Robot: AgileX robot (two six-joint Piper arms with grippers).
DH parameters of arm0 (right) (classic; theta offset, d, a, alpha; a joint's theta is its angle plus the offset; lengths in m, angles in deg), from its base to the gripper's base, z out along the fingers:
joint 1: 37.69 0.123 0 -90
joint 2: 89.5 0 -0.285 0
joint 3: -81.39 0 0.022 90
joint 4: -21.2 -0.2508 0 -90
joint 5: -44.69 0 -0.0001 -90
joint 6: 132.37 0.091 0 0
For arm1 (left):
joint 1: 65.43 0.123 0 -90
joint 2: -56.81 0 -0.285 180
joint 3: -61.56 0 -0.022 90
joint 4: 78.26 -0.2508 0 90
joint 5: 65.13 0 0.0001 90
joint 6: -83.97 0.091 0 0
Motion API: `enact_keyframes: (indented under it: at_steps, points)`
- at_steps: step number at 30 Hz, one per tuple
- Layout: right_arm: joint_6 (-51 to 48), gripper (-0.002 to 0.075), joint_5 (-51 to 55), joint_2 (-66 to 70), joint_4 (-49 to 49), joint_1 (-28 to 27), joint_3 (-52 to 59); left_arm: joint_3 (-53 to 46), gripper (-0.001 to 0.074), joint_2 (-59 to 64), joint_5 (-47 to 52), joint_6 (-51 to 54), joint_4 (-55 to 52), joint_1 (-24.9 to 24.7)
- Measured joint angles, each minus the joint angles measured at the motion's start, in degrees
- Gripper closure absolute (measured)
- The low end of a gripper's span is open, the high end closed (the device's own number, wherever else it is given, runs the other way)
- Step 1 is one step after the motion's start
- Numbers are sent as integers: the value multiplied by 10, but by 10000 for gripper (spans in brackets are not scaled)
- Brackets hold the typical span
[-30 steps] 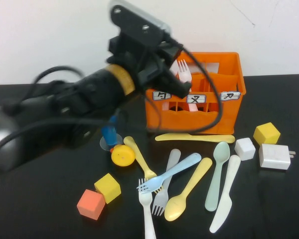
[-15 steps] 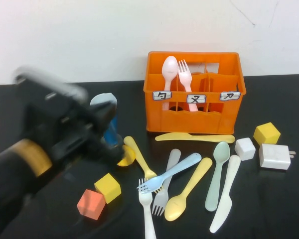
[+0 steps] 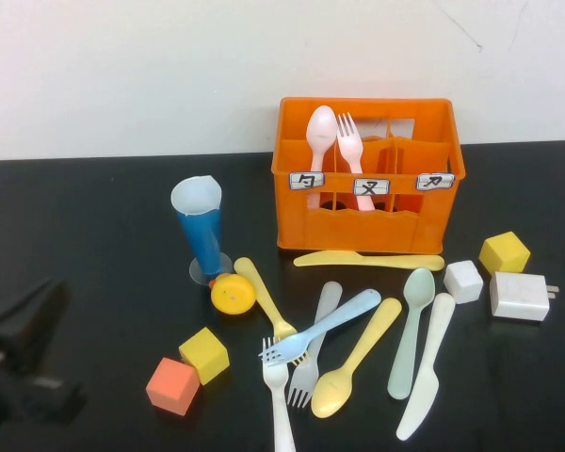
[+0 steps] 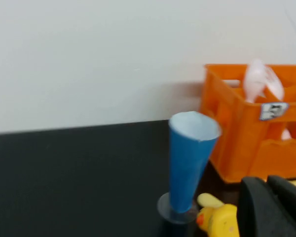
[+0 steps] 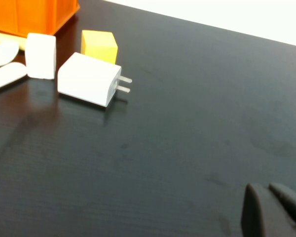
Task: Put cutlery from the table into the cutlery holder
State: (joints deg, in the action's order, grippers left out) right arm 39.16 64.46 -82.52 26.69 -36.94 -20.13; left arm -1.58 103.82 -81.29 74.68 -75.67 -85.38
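The orange cutlery holder (image 3: 367,202) stands at the back of the black table (image 3: 104,217), with a pink spoon (image 3: 320,132) and a pink fork (image 3: 350,141) upright inside. Loose in front lie a yellow knife (image 3: 367,259), mint spoon (image 3: 412,320), white knife (image 3: 426,367), yellow spoon (image 3: 358,363), blue fork (image 3: 325,325), grey fork (image 3: 315,348), white fork (image 3: 279,405) and another yellow piece (image 3: 259,292). My left gripper (image 3: 38,306) is high above the table at the front left, shut and empty; the left wrist view (image 4: 266,185) shows it too. My right gripper (image 5: 269,190) is shut and empty over bare table.
A blue cone cup (image 3: 202,231) and a yellow round toy (image 3: 233,295) stand left of the holder. A yellow cube (image 3: 203,355) and an orange cube (image 3: 172,386) sit front left. A white cube (image 3: 463,281), a yellow cube (image 3: 504,252) and a white charger (image 3: 520,296) sit right.
My left arm has drawn back from over the holder to the front left corner. The pink fork now stands in the holder beside the pink spoon.
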Motion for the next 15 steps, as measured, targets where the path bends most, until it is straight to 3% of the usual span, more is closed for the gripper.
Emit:
enact_keyframes:
  at_steps: [5,11,15]
  points:
    - [0,729,0,0,0,0,0,-9,735,-107,115,13,15,50]
    - [0,729,0,0,0,0,0,-10,735,-229,305,26,-3,156]
    - [0,729,0,0,0,0,0,-19,735,-292,340,27,-5,218]
